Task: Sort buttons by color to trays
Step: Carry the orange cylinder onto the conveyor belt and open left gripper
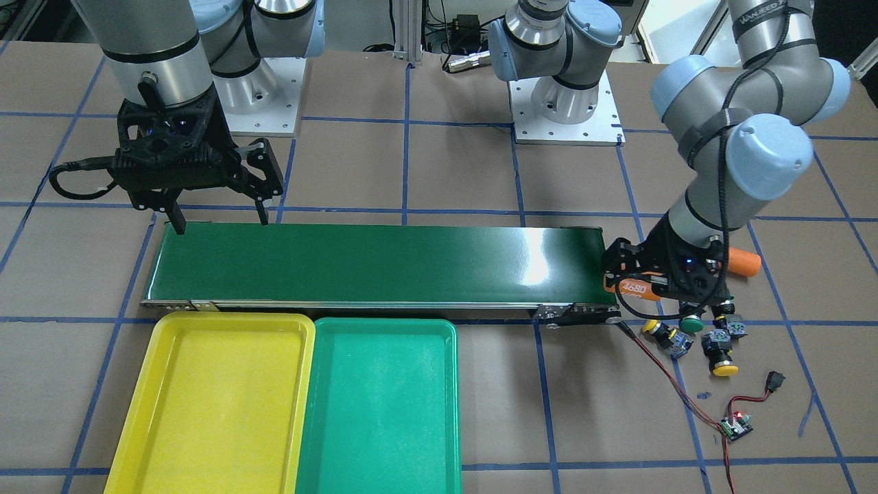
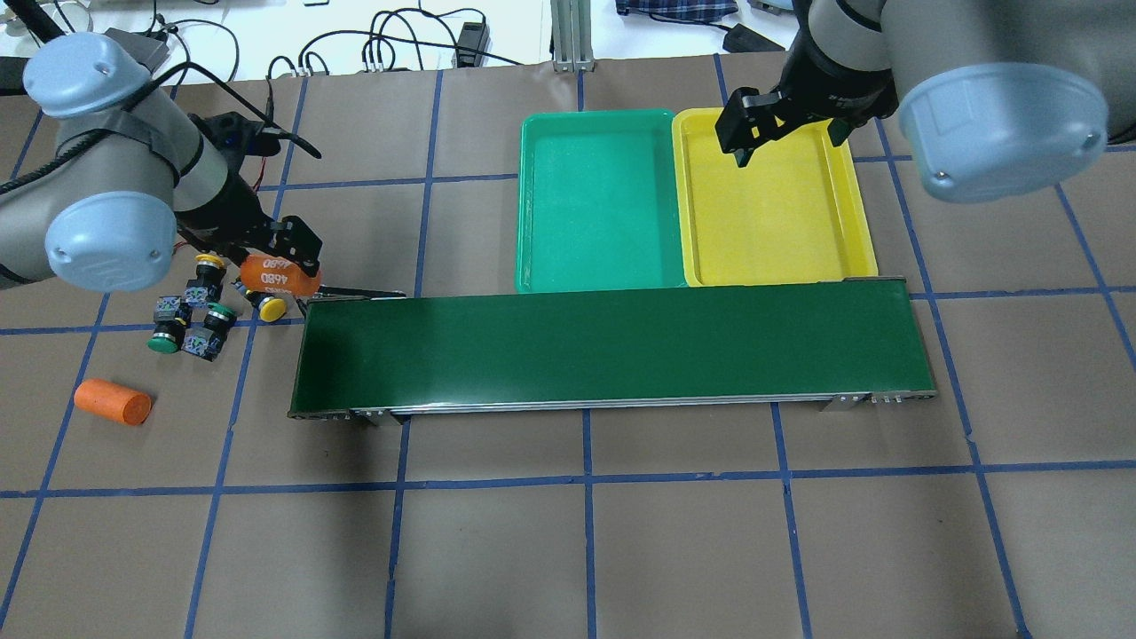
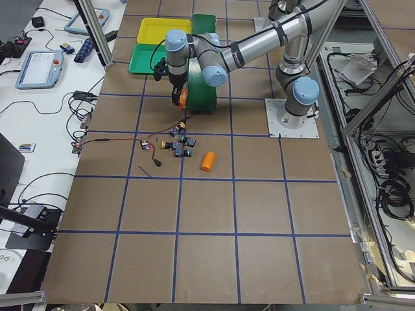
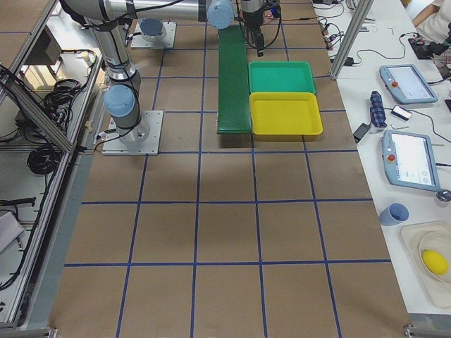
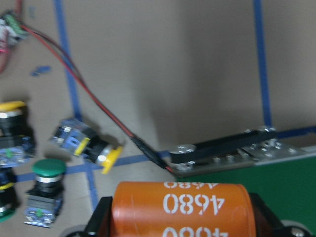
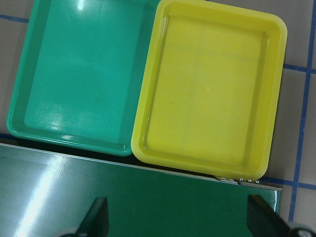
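Front view: right pincer (image 1: 221, 221) hangs over one end of the belt (image 1: 377, 264), jaws spread wide, nothing between them. Left pincer (image 1: 634, 278) is at the opposite belt end, clenched on an orange cylinder (image 1: 630, 289) marked 4680. Four buttons (image 1: 720, 353) lie clustered on the surface (image 1: 466, 171) just beside the left pincer, off the belt and well apart from both trays. Second cylinder (image 1: 744, 262) lies behind the left wrist. Yellow tray (image 1: 212, 412) and green tray (image 1: 381, 412) sit side by side, touching, against the belt's long edge on the right arm's half. Small board (image 1: 735, 427) with a red wire (image 1: 658, 368) lies near the buttons.

Overhead: cluster shows two yellow caps and two green caps; one yellow cap is just beside the belt corner. Second cylinder lies apart from the cluster.

Left side view: buttons lie between belt end and second cylinder; jaws too small to judge.

Right side view: trays beside the belt, yellow tray nearer the camera.

Left wrist: orange cylinder sits between both jaws at the frame's bottom; buttons are on the surface to its left, one yellow-capped lying on its side.

Right wrist: jaws wide apart over the belt, both trays beyond its edge
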Controlling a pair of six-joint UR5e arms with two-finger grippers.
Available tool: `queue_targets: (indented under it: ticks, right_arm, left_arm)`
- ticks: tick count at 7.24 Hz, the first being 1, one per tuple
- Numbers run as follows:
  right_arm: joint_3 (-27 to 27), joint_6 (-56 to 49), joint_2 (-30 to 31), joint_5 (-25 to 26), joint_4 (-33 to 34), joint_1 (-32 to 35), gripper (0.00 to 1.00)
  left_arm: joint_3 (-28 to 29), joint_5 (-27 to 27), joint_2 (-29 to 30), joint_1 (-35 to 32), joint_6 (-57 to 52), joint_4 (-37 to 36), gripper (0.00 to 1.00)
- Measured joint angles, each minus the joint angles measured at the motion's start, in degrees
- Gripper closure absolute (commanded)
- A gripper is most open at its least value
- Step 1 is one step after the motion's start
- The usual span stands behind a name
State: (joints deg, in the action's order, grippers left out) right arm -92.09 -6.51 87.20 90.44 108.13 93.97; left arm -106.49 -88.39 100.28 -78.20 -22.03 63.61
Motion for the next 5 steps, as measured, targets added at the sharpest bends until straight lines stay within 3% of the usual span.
queue_targets:
  ticks: [3, 4, 5]
  right_arm:
    - [0.1, -0.7, -0.2, 0.1, 0.0, 0.0, 0.0]
    - [0.1, -0.8, -0.2, 0.2, 0.0, 0.0, 0.0]
    - [0.1, -0.8, -0.2, 0.2, 0.1, 0.0, 0.0]
  left_arm:
    - [-2.9, 0.3, -0.5, -2.2, 1.4, 0.3, 1.0]
    - [-3.7, 0.1, -0.4, -2.3, 1.6, 0.4, 0.9]
    - [-4.6, 0.0, -0.5, -2.2, 1.6, 0.4, 0.41]
